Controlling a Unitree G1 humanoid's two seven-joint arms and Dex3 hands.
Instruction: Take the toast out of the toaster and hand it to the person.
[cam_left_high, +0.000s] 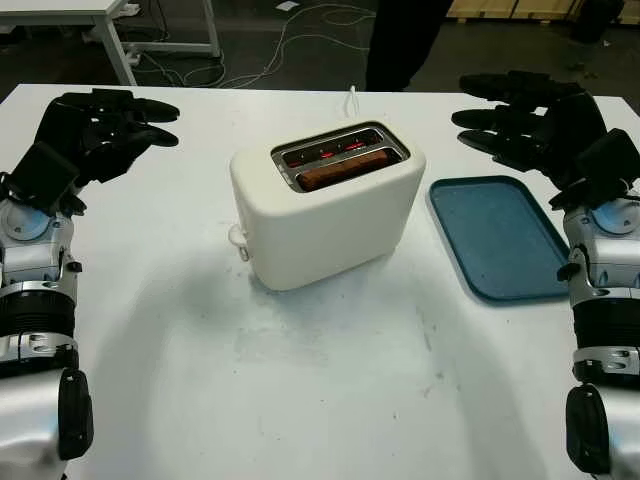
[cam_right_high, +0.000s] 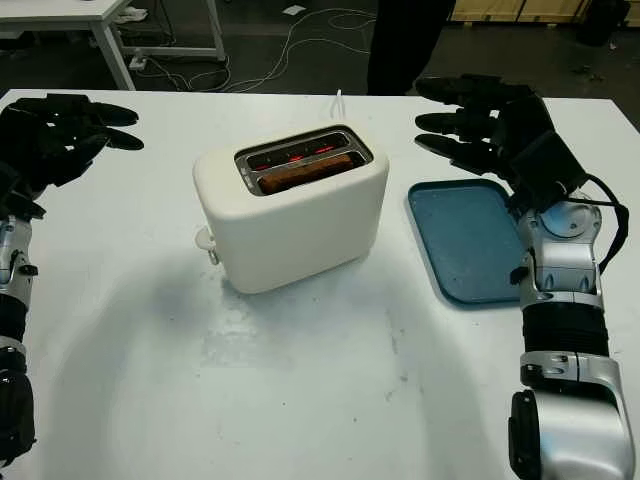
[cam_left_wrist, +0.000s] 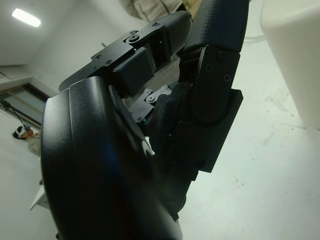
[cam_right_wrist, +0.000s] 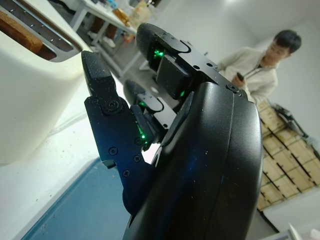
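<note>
The right wrist view catches a person (cam_right_wrist: 252, 70) in a light top standing beyond the table, with stacked cartons behind; from the head camera only a dark-clothed figure (cam_left_high: 400, 40) at the table's far edge is seen. The left wrist view shows the toaster's pale side wall just past the black fingers (cam_left_wrist: 215, 60).

The cream toaster (cam_left_high: 330, 205) stands near the middle of the white table (cam_left_high: 300, 400), set at a slant, its lever knob (cam_left_high: 238, 237) facing the near-left. Its two slots run lengthwise across the top, from near-left to far-right, and the elements in the far slot glow red. The toast (cam_left_high: 342, 170) sits in the nearer slot, on edge, its long axis along the slot, its brown top edge just proud of the opening.

A blue tray (cam_left_high: 495, 235) lies beside the toaster toward the right edge.

The left hand (cam_left_high: 105, 125) hangs over the far-left part of the table, open, holding nothing, well apart from the toaster. The right hand (cam_right_high: 480, 120) is held above the tray's far end, open, fingers pointing toward the toaster, touching nothing
</note>
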